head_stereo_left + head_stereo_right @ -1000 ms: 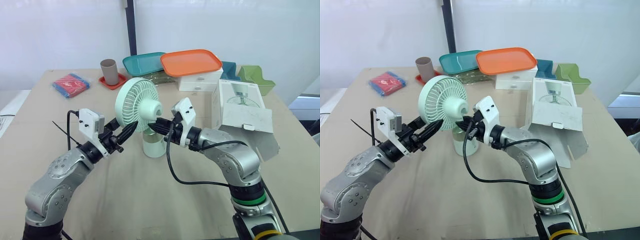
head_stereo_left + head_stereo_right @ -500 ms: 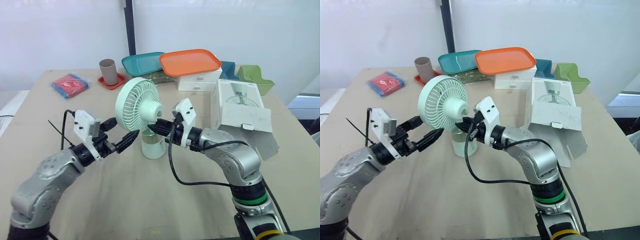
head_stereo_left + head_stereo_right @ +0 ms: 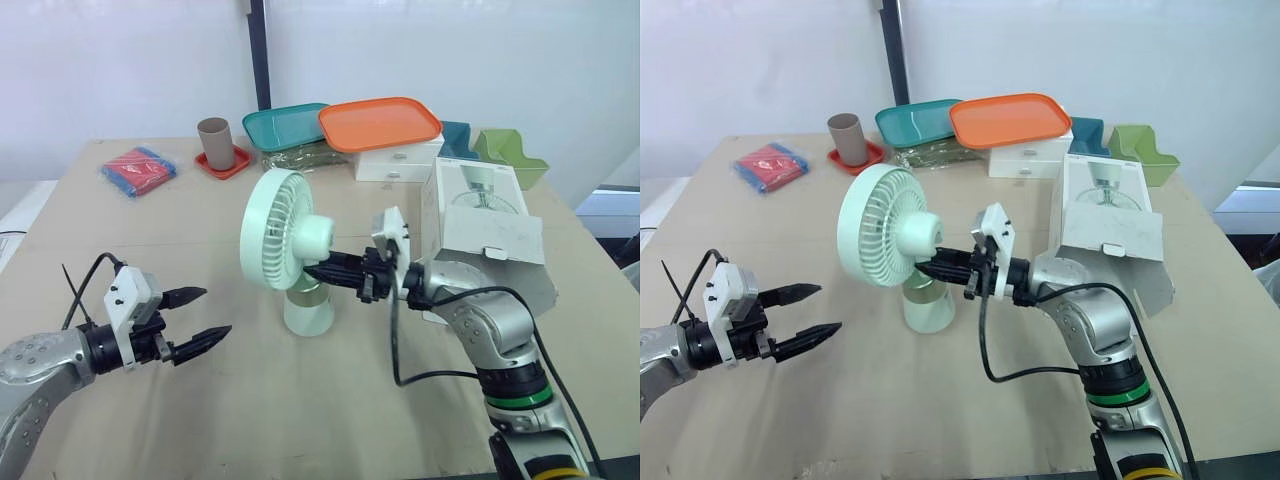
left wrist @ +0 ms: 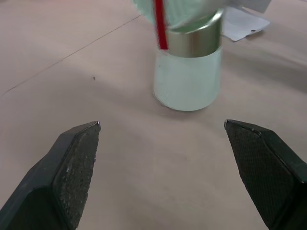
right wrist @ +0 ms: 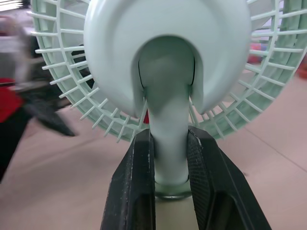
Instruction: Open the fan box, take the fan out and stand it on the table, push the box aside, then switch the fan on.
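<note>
Tan table (image 3: 300, 400) under everything: the right gripper (image 3: 320, 272) is clenched on the neck of the fan (image 3: 272, 240), which stands at centre, base seemingly flat. The left gripper (image 3: 217, 311), spread and empty, has drawn back to the fan's 8 o'clock. Release gently, straight back; the box (image 3: 480, 215) waits at 3 o'clock.

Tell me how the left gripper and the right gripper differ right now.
The left gripper is open and empty; the right gripper is shut on the neck of the fan. The left gripper hangs apart from the fan, low over the table; the right gripper touches it, just under the head. Both have two black fingers and point toward the fan.
</note>
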Available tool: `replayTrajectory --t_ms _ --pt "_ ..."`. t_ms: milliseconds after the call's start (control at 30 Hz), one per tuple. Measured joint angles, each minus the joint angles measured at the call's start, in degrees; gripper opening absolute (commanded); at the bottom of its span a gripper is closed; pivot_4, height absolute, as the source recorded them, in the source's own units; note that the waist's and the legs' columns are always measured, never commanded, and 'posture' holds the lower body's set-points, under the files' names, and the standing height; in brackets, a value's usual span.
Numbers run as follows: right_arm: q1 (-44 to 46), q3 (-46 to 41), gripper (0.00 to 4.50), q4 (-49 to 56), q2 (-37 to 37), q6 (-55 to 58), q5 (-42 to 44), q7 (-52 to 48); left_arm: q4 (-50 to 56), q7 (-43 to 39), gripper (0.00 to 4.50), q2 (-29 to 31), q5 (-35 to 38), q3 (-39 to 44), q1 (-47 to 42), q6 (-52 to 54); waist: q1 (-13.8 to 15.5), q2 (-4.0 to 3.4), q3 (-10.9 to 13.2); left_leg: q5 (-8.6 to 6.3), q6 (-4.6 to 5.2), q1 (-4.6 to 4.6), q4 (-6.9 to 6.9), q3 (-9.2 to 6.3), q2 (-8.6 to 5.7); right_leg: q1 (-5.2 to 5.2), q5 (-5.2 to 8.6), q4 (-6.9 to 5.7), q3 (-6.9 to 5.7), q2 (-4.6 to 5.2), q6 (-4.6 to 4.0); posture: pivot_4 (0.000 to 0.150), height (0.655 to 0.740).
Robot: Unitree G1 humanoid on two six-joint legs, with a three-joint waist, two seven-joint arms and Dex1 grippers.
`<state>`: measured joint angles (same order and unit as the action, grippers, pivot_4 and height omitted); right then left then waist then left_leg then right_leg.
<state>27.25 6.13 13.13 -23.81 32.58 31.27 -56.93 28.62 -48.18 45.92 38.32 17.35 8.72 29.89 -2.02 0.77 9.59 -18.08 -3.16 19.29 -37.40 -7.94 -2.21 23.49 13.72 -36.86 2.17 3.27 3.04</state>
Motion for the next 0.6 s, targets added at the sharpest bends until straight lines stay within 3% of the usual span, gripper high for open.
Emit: replayTrajectory --t_ms 233,433,600 --pt "-2.9 2.8 0.35 -1.2 -2.8 -8.1 -1.0 -10.8 -0.6 -0.1 4.41 -2.2 -3.7 -6.0 -1.4 -2.1 0.0 0.0 0.0 0.0 0.0 -0.01 0.0 0.01 0.04 0.0 -0.01 0.01 -0.01 0.0 -0.01 0.15 0.74" --pt "-3.8 4.5 0.35 -4.9 -3.2 -19.0 -4.1 -16.3 -0.6 -2.4 2.7 -2.5 -4.6 -10.3 -2.0 -2.1 -0.1 0.0 0.0 0.0 0.0 -0.1 0.0 0.08 0.09 -0.06 -0.05 0.0 -0.01 -0.01 -0.05 0.15 0.74" --pt "-3.8 4.7 0.35 -6.2 -3.0 -21.4 -4.3 -16.6 -3.6 -2.0 0.8 -4.9 -8.6 -13.7 -4.1 -4.6 -0.1 -0.02 0.0 0.01 -0.01 -0.13 -0.01 0.07 0.08 -0.09 -0.06 0.0 -0.02 -0.01 -0.07 0.15 0.74"
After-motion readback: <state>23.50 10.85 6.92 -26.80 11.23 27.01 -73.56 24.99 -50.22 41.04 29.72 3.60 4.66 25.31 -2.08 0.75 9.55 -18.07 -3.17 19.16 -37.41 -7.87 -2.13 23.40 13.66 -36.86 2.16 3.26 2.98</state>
